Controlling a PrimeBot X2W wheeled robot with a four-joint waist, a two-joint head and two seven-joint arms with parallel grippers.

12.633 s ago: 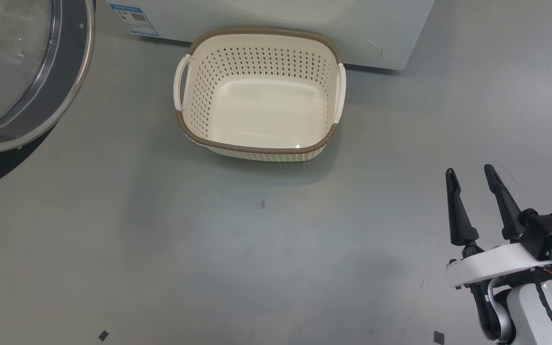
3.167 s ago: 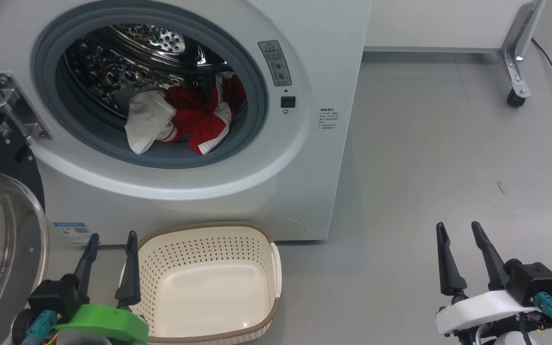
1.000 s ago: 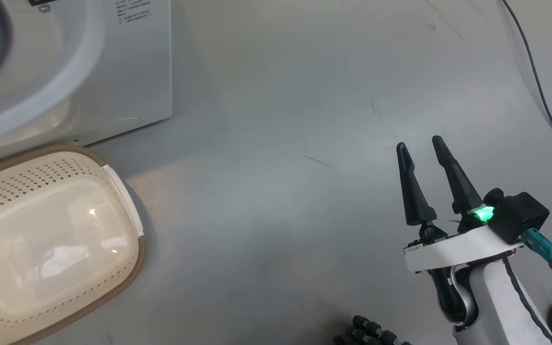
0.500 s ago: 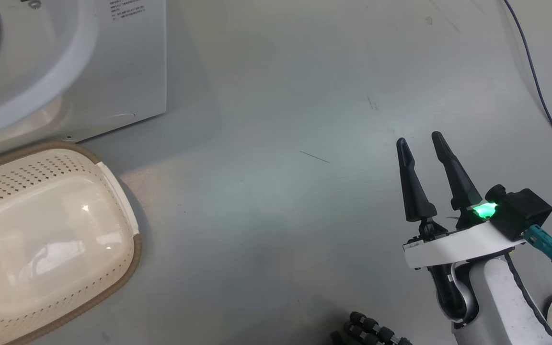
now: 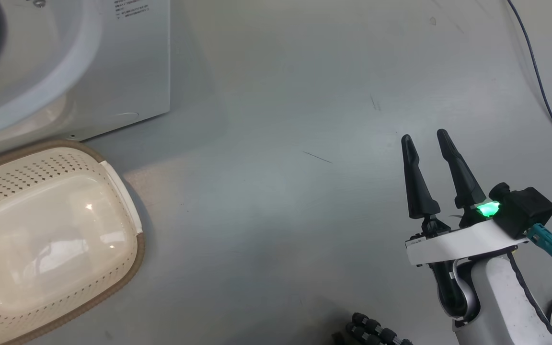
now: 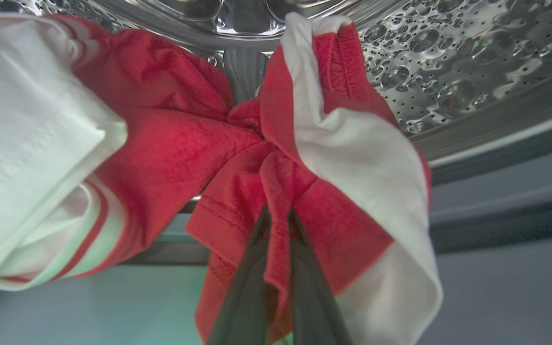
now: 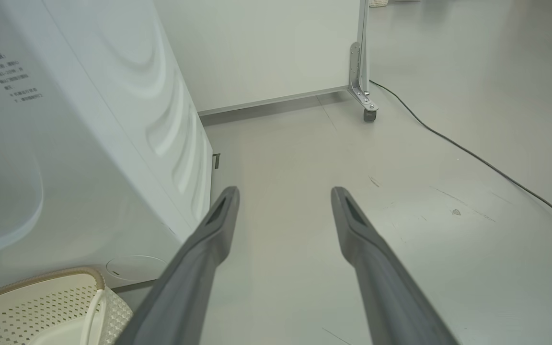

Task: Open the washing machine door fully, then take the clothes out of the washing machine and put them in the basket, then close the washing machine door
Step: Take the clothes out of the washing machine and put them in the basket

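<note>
Clothes: one soft bundle, red with white stripe trim and white panels.
- Location: inside the washing machine, against the perforated steel drum and close to its front lip. None lie in the basket.
- Long axis: the bundle spreads from side to side across the left wrist view, with white folds at one end and a white-edged red panel at the other. How that sits in the room cannot be told from this view.
- Pointing: the pinched fold runs lengthwise along the line of the fingers, away from the wrist and toward the drum.

Left gripper: fingers drawn nearly together, clamped on a ridge of red fabric near the middle of the bundle.
- Reason, as judged: a central pinch on bunched cloth should drag most of the load out in one pull, not just a loose corner.
- Risk: the white folds at the side lie outside the grip and may trail or catch on the lip.

Right gripper: fingers spread, holding nothing, poised above the bare floor and well apart from the machine. Judged to be parked out of the way.

Basket: upright on the floor just beside the machine's lower front corner, mouth up. Whether it touches the machine cannot be told. This placement is judged to keep the carry from drum to basket short.

Step in hand: unloading, at the grasp. The transfer and the door closing are not yet done.
</note>
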